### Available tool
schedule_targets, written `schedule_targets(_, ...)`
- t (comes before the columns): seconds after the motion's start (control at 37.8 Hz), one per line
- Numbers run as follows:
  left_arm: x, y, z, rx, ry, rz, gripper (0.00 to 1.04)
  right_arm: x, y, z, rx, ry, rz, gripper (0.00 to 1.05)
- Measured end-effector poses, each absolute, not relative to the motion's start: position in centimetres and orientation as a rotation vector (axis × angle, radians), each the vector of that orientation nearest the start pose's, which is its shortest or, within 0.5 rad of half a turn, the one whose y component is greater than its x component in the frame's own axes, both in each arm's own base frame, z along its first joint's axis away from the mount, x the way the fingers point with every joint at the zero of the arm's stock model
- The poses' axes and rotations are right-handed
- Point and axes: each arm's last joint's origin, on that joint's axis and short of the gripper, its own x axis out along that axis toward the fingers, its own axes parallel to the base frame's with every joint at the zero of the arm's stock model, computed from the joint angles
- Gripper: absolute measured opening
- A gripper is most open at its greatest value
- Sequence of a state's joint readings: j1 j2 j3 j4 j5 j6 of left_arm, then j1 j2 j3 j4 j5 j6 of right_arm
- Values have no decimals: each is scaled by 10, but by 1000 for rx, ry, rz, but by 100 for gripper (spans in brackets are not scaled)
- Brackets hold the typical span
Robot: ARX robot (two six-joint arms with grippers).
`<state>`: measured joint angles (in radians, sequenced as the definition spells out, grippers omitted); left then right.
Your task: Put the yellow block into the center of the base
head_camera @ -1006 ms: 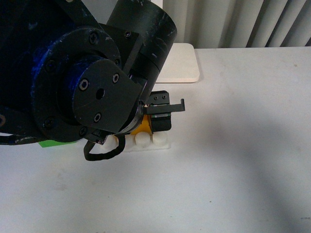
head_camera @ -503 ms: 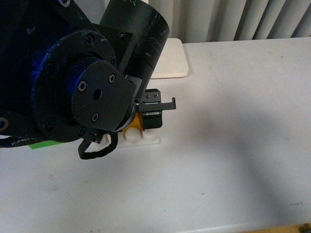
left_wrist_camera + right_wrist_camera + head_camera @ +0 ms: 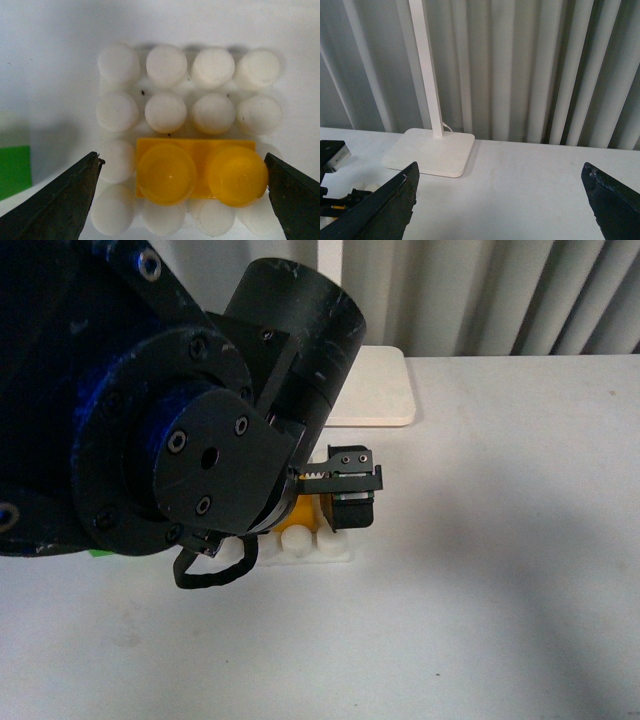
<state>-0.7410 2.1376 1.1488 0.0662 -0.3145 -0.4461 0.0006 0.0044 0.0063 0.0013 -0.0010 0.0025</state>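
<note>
Over the base [image 3: 187, 135], the left gripper [image 3: 182, 192] hangs with its jaws spread wide; one finger [image 3: 60, 200] stands off one end of the block [image 3: 200, 172] and the other finger sits at or very near the opposite end, so contact there cannot be confirmed. The jaws do not clamp the block. The left wrist view gives the only clear reading of placement: the block sits on the base's stud grid, in the third row counted from the far edge of the base as pictured, covering the two middle-to-one-side stud positions, with white studs visible on all sides of it. A green patch [image 3: 15, 170] lies on the table beside the base.

The front view hides most of this. The left arm [image 3: 150, 440] fills that view, and only an edge of the base [image 3: 310, 545] and a sliver of the block [image 3: 303, 508] show beneath the gripper [image 3: 350, 490].

The right wrist view shows the right gripper [image 3: 502, 200] with its fingers [image 3: 385, 205] far apart and nothing between them, held above the table [image 3: 530, 190]. A lamp stand [image 3: 430, 152] rests beyond the base, in front of a curtain [image 3: 520, 65].

Compared with the front view half a second ago, the gripper's visible finger sits slightly farther right and lower, and the arm has shifted.
</note>
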Motion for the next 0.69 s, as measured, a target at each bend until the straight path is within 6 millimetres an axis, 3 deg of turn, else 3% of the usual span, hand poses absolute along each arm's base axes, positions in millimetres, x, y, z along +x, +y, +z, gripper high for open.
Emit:
schedule_targets(0.26,307,-243,146,-47,703,-213,98,98,0,165,2,-3,2,95)
schedule_targets(0.45,299,-215,165,-103,635,-209,98,98,0,165,2,-3,2,95)
schedule_targets(0.58,277,-171,196,-185,526,-209,98,98,0,165,2,-3,2,95)
schedule_targets(0.69,254,-123,222,-256,440,-177,98,98,0,165,2,-3,2,95)
